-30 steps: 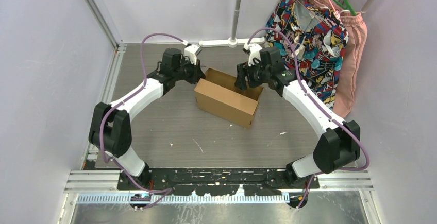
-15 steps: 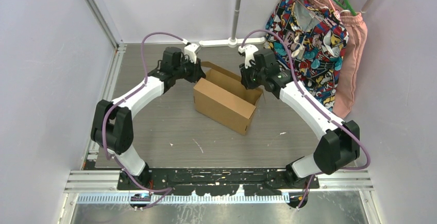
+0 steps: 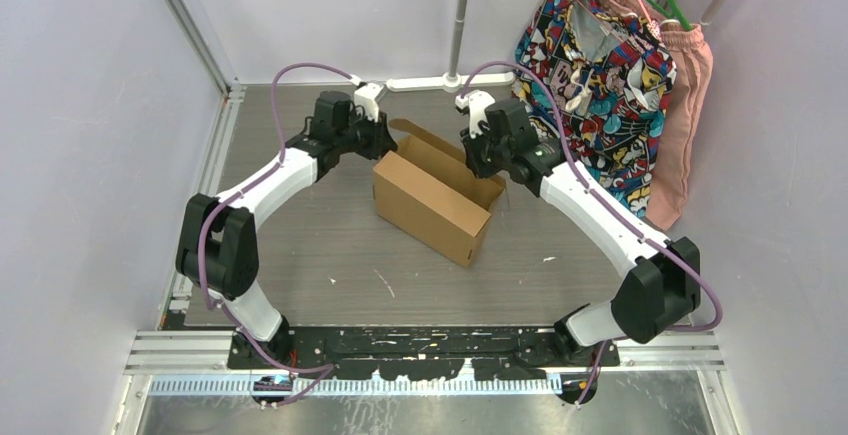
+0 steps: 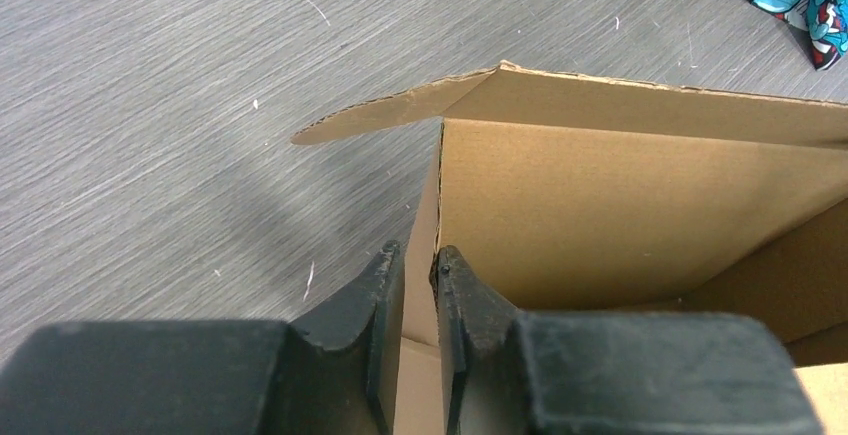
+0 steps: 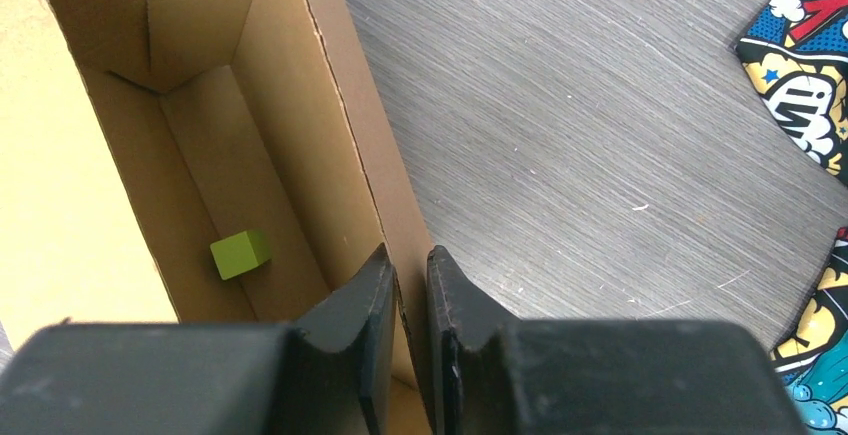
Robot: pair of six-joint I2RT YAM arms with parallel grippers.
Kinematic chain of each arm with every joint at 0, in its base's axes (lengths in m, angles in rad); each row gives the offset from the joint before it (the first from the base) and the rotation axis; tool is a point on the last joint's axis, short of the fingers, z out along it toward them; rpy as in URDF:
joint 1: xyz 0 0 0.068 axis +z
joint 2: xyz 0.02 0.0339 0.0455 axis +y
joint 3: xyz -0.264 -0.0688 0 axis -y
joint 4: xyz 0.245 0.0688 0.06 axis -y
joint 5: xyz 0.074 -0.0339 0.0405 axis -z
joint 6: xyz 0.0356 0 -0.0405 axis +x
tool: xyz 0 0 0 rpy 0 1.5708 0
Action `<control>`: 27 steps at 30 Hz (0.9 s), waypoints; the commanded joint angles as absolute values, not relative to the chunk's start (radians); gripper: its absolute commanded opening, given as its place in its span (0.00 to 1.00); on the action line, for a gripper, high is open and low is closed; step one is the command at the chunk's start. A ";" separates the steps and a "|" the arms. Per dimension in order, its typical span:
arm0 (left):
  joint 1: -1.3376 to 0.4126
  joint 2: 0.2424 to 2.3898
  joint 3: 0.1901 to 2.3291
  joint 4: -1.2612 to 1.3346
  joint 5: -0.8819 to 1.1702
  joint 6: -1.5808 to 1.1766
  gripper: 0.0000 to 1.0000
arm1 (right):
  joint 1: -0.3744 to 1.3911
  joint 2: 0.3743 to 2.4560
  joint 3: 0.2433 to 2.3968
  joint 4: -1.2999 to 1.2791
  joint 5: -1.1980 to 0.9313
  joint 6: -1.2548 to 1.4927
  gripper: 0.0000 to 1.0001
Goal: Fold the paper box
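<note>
**Far across the grey desk [image 3: 330, 255]: a pinch from two sides**

Between the arms stands the plain brown corrugated paper box [image 3: 430, 210], open-topped, slid slightly left since a second ago. The black right tool [image 5: 408, 255], spread wide back then, is clamped on the far long wall. The black left tool [image 4: 418, 260] pinches the left end wall. From above, both tools' fingertips are hidden. A small green cube [image 5: 240, 254] inside shows only from the right wrist.

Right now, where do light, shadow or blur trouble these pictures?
Top external view: even, soft light, sharp, no glare on the brown corrugated cardboard box. Left wrist view: a shadow on the grey wood-grain table beside it. Right wrist view: the small green cube lies in shade, still clear.
</note>
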State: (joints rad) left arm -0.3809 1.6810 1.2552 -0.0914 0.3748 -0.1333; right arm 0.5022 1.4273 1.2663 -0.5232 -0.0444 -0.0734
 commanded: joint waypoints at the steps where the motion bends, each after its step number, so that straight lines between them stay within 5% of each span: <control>1: -0.362 1.671 1.257 -0.043 0.317 -0.155 0.19 | 0.526 1.378 1.264 -0.535 -0.038 -0.053 0.21; 9: -0.329 1.638 1.209 0.026 0.310 -0.192 0.38 | 0.540 1.376 1.267 -0.536 -0.026 -0.051 0.21; 11: -0.316 1.634 1.199 0.041 0.316 -0.205 0.53 | 0.541 1.375 1.268 -0.536 -0.025 -0.048 0.21; 27: -0.271 1.540 1.132 0.170 0.455 -0.268 0.71 | 0.555 1.384 1.295 -0.551 -0.005 -0.049 0.20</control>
